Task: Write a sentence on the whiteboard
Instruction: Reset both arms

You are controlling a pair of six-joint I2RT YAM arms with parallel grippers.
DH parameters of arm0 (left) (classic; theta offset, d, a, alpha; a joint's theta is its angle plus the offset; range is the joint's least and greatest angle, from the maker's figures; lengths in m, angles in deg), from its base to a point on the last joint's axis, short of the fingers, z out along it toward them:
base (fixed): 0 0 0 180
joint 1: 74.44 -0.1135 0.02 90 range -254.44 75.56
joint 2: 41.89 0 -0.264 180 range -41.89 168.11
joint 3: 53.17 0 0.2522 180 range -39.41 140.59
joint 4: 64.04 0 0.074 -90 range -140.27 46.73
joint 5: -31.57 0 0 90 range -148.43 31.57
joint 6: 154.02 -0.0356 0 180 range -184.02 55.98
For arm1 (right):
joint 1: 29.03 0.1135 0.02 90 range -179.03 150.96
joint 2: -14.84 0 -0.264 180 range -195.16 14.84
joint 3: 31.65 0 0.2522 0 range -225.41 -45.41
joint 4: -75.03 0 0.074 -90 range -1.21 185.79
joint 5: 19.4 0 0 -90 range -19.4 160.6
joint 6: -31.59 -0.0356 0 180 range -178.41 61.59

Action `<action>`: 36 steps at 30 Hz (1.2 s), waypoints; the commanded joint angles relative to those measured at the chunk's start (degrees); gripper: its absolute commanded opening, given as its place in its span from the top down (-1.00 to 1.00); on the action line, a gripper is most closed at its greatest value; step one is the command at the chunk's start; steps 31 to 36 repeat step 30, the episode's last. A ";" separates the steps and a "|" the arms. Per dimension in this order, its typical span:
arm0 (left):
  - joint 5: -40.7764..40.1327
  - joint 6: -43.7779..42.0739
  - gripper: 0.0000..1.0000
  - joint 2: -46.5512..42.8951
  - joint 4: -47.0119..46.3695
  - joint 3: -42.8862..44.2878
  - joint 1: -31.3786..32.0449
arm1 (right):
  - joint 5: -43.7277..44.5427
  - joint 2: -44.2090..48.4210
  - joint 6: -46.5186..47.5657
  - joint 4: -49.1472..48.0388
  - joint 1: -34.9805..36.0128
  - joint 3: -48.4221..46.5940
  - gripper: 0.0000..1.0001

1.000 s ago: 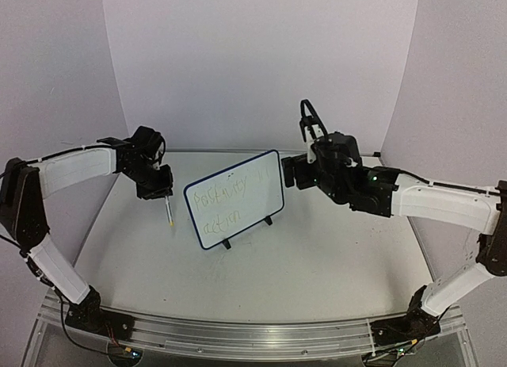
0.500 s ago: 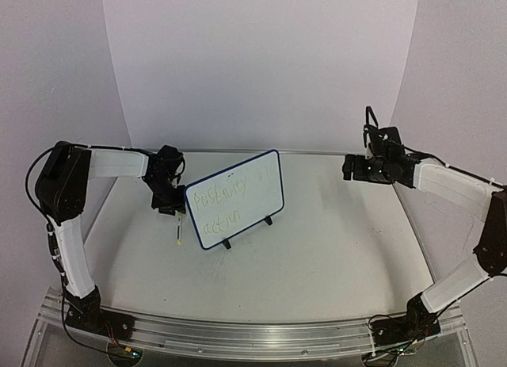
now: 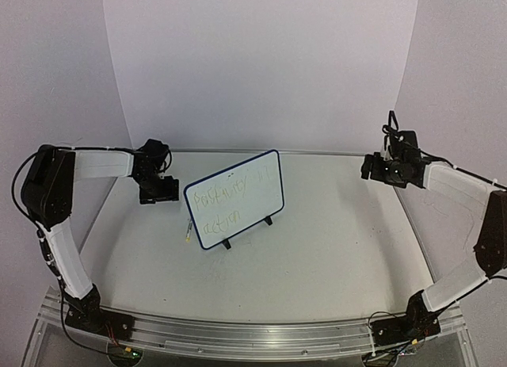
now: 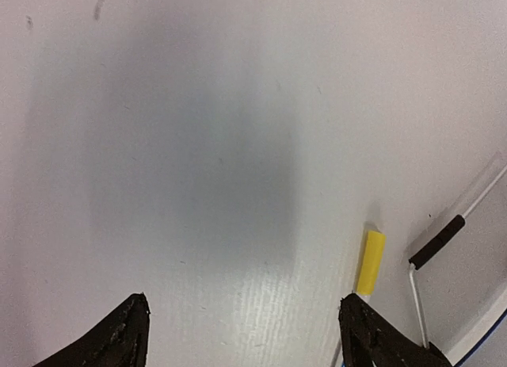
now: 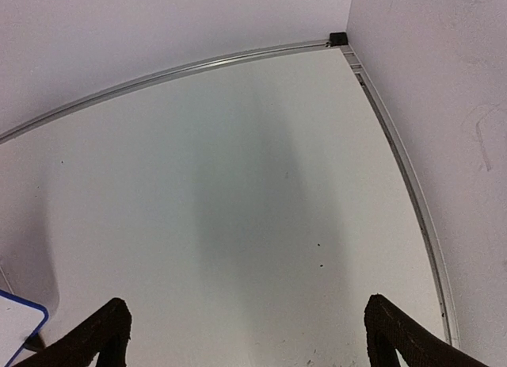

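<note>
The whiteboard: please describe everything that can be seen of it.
The whiteboard is a small white rectangle in a thin dark frame with rounded corners. It stands on two black feet on the table, near the middle, its right end farther back. A faint yellow-green handwritten sentence fills two lines. The left gripper and right gripper are apart from it; a marker lies by its lower left corner.

Faint yellow-green sentence on the whiteboard, two lines, perhaps "Positivity…" over "action", barely legible.
</note>
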 commanded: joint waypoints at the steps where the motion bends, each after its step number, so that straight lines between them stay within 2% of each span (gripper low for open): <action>1: -5.81 -2.42 -0.70 -10.33 -10.34 -4.94 -6.45 | 1.24 5.95 0.94 -8.52 -2.80 5.90 -0.97; 6: -12.16 -5.30 -0.77 -19.77 -25.52 -14.43 -10.41 | 1.93 13.08 3.58 -21.78 -3.44 15.97 -0.97; 10: -20.16 -8.95 -0.80 -24.62 -41.90 -25.09 -10.58 | 2.42 17.56 6.62 -34.90 -3.46 25.96 -0.96; 13: -23.12 -11.54 -0.86 -25.33 -55.78 -33.24 -10.61 | 4.07 18.61 7.99 -42.08 -3.43 31.92 -0.97; 18: -26.84 -11.99 -0.91 -22.56 -58.86 -36.95 -10.57 | 6.36 17.37 9.54 -47.86 -3.50 37.56 -0.96; 28: -24.72 -16.84 -0.98 -23.22 -64.12 -40.44 -10.48 | 8.25 15.36 10.40 -53.47 -3.50 42.46 -0.97; 36: -24.71 -16.73 -0.99 -23.45 -63.65 -40.72 -10.47 | 8.42 15.14 10.40 -54.43 -3.47 43.17 -0.97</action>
